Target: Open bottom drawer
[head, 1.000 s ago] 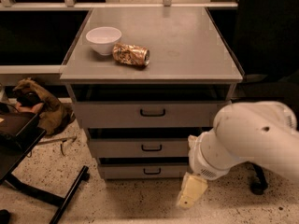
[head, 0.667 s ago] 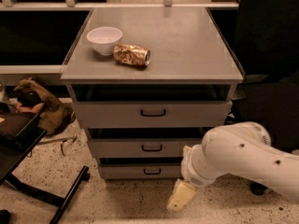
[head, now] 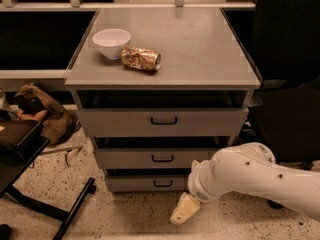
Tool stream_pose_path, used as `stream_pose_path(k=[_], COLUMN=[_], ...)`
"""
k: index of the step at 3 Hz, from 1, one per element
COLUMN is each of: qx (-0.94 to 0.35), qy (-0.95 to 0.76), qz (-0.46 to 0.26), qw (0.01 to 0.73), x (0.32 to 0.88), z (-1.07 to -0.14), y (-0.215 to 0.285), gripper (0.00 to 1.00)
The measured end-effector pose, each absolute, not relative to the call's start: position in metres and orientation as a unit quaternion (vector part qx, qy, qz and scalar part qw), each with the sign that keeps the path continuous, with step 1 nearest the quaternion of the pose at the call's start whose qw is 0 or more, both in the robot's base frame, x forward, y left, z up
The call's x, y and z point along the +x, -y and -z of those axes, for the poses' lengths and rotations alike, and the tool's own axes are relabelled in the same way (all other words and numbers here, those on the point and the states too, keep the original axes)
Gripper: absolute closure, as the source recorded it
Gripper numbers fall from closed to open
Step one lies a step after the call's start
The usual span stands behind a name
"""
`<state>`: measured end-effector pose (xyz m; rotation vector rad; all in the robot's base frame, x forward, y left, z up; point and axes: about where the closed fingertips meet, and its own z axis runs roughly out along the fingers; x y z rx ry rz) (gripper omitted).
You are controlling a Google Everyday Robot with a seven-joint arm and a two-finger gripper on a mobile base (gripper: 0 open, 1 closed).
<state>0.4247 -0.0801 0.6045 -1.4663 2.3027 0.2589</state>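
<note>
gripper (head: 183,210) shifted slightly left since the earlier frame, now low over the floor, just below-right of the bottom drawer (head: 135,183) at the cabinet (head: 165,121) base; the gripper is open.

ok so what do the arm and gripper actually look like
The arm is a thick, smooth white shell, rounded like a tube, with a few small dark dots and a ringed collar at the wrist. The gripper, low in front of the bottom drawer, is a cream-yellow, blocky piece. No cables show.
</note>
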Motion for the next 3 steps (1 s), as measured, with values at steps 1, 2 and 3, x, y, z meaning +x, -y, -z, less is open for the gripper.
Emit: stream_pose_path(k=[1, 2, 3], qx=[-0.517, -0.494, -0.457], qy=[-0.831, -0.848, -0.861], qz=[-0.109, -0.125, -0.16], qw=[0.177, 0.15, 0.153], x=[0.414, 0.399, 0.397], z=[-0.561, -0.485, -0.419], y=[0.078, 0.085, 0.081], gripper=[0.0, 0.0, 0.0])
